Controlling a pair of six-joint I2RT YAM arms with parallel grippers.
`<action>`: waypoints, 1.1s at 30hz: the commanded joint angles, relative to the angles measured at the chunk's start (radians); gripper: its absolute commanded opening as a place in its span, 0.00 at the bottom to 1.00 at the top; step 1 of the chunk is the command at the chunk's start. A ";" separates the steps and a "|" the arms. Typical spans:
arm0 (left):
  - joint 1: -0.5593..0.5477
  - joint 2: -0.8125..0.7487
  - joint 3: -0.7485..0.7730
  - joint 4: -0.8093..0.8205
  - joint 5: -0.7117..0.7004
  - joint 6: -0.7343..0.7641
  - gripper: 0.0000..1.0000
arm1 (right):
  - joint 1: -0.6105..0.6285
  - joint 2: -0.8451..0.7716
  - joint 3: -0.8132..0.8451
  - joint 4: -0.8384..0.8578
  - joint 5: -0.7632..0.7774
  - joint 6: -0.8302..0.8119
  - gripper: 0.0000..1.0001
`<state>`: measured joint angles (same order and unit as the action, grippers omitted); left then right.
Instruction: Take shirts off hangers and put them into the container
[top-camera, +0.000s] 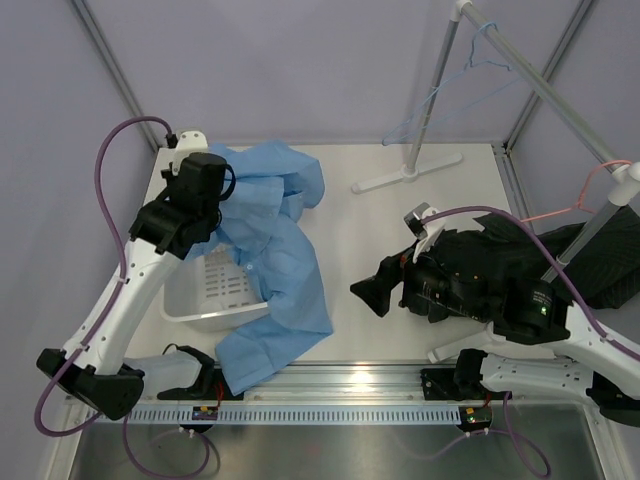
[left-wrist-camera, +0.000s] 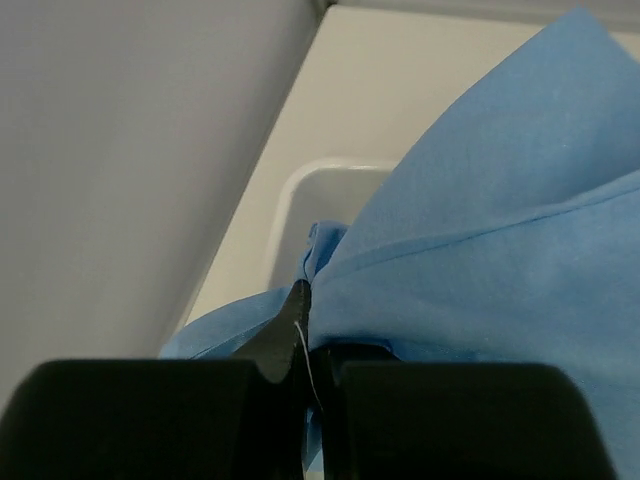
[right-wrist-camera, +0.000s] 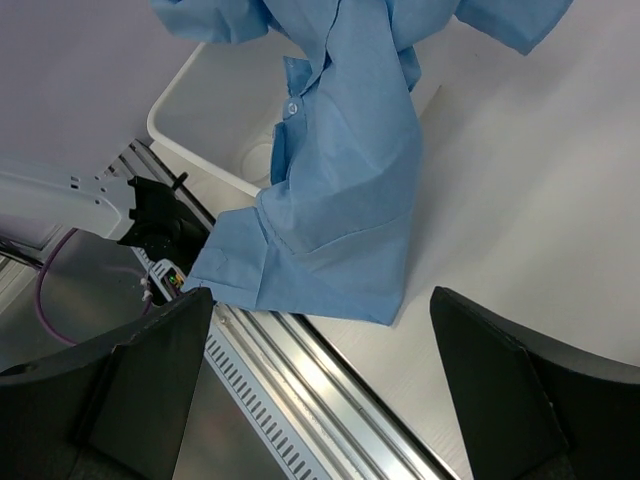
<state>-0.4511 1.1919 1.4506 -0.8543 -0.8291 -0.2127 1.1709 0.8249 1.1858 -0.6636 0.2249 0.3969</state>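
Two grippers: left gripper (left-wrist-camera: 305, 300) clenched on the light blue shirt (top-camera: 285, 270), draped over the white basket's (top-camera: 190, 305) right rim to the table's (top-camera: 370, 240) near edge; right gripper (top-camera: 372, 292) spread empty above bare surface, black shirt (top-camera: 500, 255) behind it.

Top view: we look down from high behind the arm bases (top-camera: 100, 385) onto the whole counter (top-camera: 400, 250). Left wrist view: we sit right over the left end effector (left-wrist-camera: 306, 335), very close, nose against the light blue shirt (left-wrist-camera: 500, 220), facing down past it to a corner of the container (left-wrist-camera: 300, 190). Right wrist view: we sit low and farther off, looking leftward between the right end effector (right-wrist-camera: 315, 310) fingers across the counter. All three share that shirt and container. Top and right wrist also share the front rail (right-wrist-camera: 300, 365).
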 joint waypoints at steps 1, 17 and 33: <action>0.006 -0.005 -0.027 -0.133 -0.287 -0.123 0.00 | 0.007 0.009 0.003 -0.005 -0.013 0.003 0.99; 0.014 -0.255 -0.190 -0.046 -0.371 -0.013 0.00 | 0.009 0.200 0.147 -0.033 -0.042 0.011 0.99; 0.022 -0.210 -0.075 -0.137 0.087 -0.044 0.00 | 0.010 0.287 -0.302 0.318 -0.035 -0.036 1.00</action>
<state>-0.4320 0.9924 1.3045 -1.0039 -0.7998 -0.2523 1.1713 1.0969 0.9718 -0.5049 0.1738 0.3843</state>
